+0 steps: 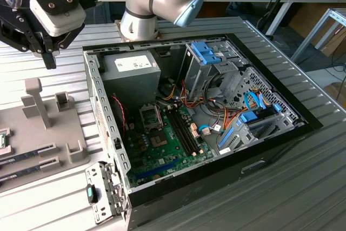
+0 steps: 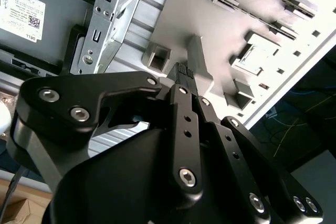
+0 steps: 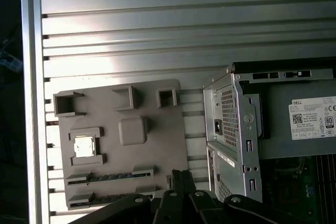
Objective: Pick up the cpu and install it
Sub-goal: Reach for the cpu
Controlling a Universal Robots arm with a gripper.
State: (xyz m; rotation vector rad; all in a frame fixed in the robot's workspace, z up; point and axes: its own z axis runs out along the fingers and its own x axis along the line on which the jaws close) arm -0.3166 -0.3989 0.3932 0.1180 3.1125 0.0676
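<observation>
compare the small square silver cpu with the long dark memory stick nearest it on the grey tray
The small square silver cpu is compact and bright; the long dark memory stick is a narrow strip. The cpu sits in a square cradle; the stick spans two end brackets. Both rest on the grey plastic tray.

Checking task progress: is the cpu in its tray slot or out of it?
In: the cpu lies flat in a pocket of the grey tray, end effector apart from it.
</observation>
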